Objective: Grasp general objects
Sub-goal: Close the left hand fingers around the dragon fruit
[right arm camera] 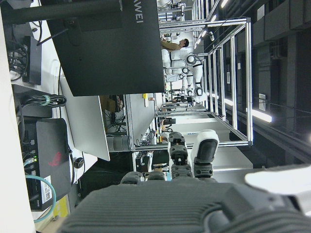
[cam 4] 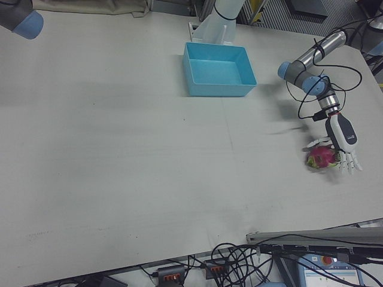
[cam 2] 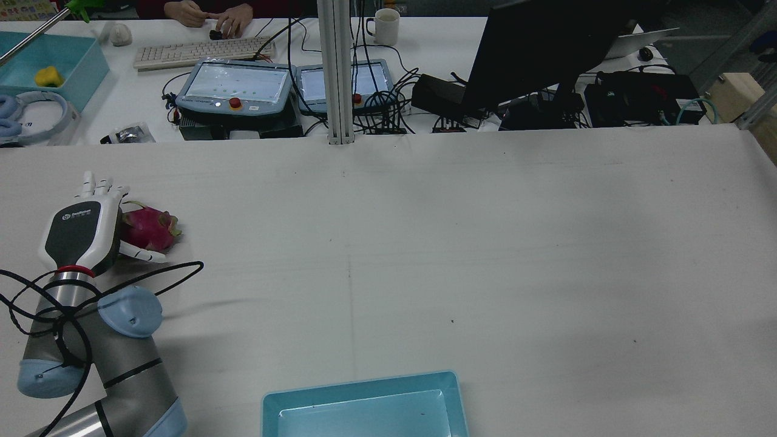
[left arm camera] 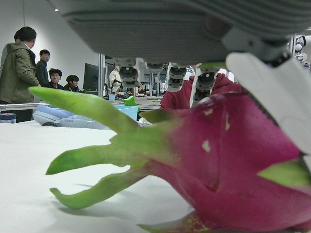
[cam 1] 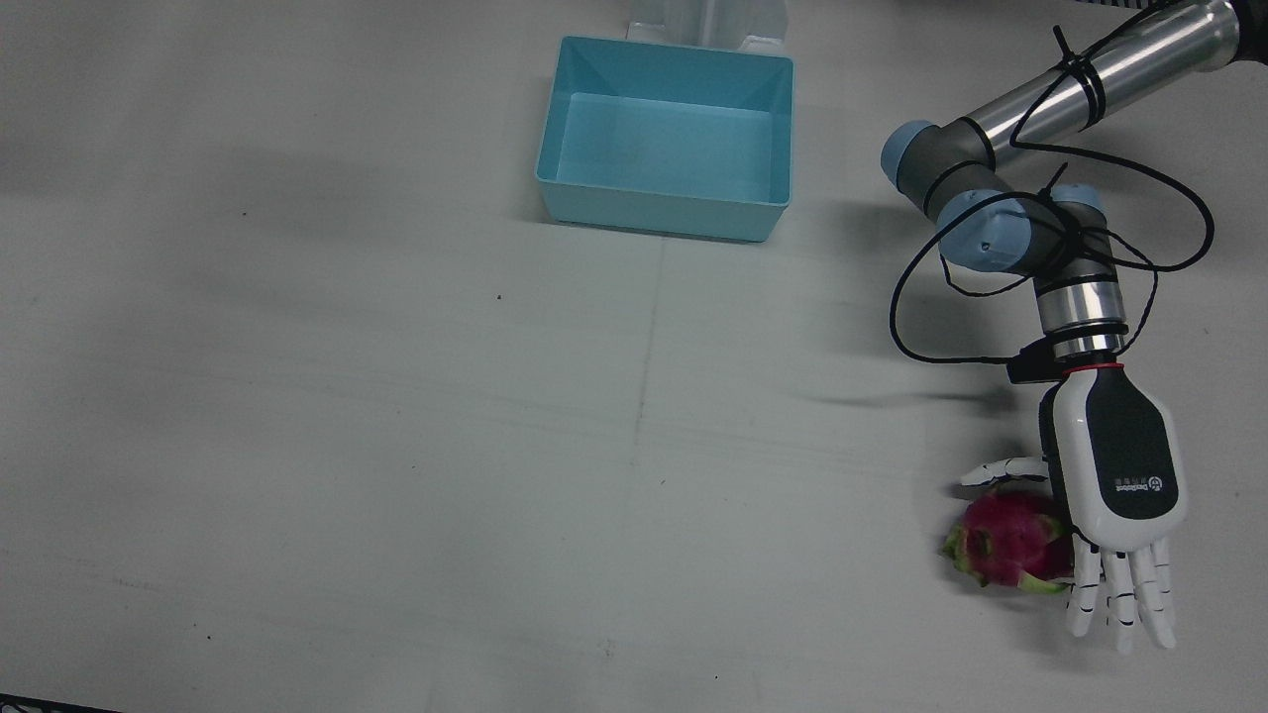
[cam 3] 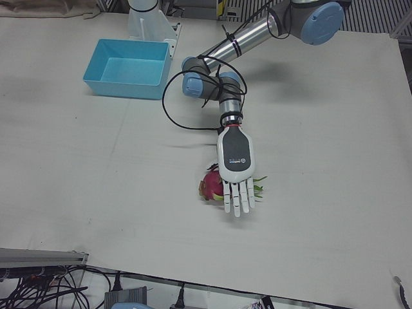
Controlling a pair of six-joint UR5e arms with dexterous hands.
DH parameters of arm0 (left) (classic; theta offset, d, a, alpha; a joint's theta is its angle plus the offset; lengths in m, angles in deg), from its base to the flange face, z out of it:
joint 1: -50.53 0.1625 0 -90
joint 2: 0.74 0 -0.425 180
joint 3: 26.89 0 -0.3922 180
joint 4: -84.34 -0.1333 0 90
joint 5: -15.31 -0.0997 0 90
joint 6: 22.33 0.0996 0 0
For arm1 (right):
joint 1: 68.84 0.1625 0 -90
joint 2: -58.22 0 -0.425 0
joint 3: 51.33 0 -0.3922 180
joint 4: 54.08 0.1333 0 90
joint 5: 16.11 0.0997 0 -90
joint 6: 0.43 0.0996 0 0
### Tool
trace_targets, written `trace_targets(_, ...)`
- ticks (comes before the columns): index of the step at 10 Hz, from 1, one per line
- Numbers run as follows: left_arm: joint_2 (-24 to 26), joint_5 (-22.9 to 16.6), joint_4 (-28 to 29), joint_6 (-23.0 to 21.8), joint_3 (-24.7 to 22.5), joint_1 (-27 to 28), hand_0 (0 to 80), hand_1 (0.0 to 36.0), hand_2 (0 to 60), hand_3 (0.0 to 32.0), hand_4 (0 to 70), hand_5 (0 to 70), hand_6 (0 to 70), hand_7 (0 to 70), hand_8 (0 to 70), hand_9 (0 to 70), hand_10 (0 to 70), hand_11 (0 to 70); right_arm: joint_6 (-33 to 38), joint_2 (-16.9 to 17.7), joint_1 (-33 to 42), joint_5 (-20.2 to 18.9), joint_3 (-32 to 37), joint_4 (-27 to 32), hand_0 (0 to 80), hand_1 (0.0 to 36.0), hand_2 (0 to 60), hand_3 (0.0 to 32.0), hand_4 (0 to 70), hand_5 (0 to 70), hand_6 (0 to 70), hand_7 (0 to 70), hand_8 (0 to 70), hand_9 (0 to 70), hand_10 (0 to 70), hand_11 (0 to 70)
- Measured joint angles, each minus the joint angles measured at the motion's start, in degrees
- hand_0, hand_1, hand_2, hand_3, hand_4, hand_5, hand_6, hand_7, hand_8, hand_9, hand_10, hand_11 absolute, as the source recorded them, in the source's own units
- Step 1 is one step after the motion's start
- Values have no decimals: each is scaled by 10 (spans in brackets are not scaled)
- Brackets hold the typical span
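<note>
A pink dragon fruit with green scales lies on the white table, near the operators' edge on the robot's left side. My left hand hovers palm-down over the fruit's side, open. Its fingers stretch straight past the fruit, and the thumb sticks out on the side toward the table's middle. The rear view shows the same hand beside the fruit. In the left hand view the fruit fills the space just under the palm. My right hand appears only in its own view, holding nothing.
A light blue bin with nothing in it stands near the robot's pedestal at the table's middle. A black cable loops around the left wrist. Beyond the far edge are a monitor, teach pendants and a person's hands.
</note>
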Motion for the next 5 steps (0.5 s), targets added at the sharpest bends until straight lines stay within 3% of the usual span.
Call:
trace_targets(2, 0, 1, 1, 0, 5, 0, 524, 232, 221, 0, 148, 140, 59, 146, 29, 15, 0, 0, 0, 0, 0, 0, 0, 0, 0, 0, 0, 0, 0, 0, 0, 0, 0, 0, 0, 0)
trace_targets(5, 0, 1, 2, 0, 9, 0, 514, 241, 316, 0, 203, 166, 68, 165, 40, 19, 0, 0, 0, 0, 0, 0, 0, 0, 0, 0, 0, 0, 0, 0, 0, 0, 0, 0, 0, 0)
